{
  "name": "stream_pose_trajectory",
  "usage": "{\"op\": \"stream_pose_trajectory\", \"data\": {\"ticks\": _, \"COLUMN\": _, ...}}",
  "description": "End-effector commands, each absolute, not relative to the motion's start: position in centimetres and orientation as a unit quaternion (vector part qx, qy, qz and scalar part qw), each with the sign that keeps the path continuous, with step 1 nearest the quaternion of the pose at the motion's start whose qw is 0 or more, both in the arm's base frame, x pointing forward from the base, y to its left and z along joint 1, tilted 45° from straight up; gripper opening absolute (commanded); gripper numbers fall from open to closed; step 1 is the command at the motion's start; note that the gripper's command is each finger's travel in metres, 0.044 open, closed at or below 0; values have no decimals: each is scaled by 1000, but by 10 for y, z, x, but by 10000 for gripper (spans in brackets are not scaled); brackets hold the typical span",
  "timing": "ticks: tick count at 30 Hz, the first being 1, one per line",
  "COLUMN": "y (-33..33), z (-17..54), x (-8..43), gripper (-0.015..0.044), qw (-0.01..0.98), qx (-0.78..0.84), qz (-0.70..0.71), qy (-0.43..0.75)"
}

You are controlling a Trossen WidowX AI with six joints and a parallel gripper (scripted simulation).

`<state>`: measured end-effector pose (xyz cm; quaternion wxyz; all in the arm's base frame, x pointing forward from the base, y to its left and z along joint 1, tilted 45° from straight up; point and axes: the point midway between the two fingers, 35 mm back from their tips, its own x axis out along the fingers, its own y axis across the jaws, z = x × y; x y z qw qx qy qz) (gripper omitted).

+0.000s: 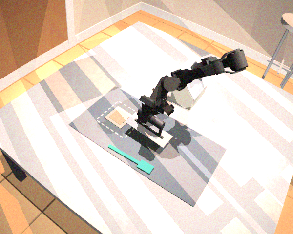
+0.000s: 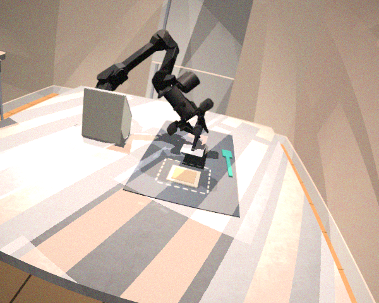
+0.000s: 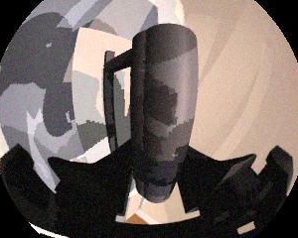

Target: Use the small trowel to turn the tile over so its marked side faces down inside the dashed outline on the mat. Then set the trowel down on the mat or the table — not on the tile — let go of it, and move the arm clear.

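Dark-handled trowel [image 1: 168, 139] [image 2: 187, 148] [image 3: 164, 89] pinched in the gripper [image 1: 148, 116] [image 2: 196, 127] [image 3: 153, 139], draw its blade toward top-view four o'clock, clear of the flat tile [image 1: 118, 117] [image 2: 184, 176], before lowering gently.

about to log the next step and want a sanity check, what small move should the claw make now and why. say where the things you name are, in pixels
Probably ease the trowel [image 1: 156, 122] [image 2: 196, 150] [image 3: 165, 99] back from the tile [image 1: 118, 117] [image 2: 184, 176], then down onto the mat [image 1: 204, 151] [image 2: 144, 182]. The tile's tan face is up inside the dashed outline [image 1: 111, 129] [image 2: 210, 180], and the claw [image 1: 144, 116] [image 2: 200, 127] is shut on the trowel's handle.
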<state>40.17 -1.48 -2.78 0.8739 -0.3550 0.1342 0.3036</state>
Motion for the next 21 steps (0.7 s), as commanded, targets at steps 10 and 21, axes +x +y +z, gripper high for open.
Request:
{"op": "stream_pose_trajectory", "data": {"ticks": 10, "y": -8, "z": 22, "x": 399, "gripper": 0, "qw": 877, "qx": -356, "qz": 294, "qy": 136}}
{"op": "stream_pose_trajectory", "data": {"ticks": 21, "y": -5, "z": 35, "x": 396, "gripper": 0, "qw": 876, "qx": -360, "qz": 293, "qy": 134}}
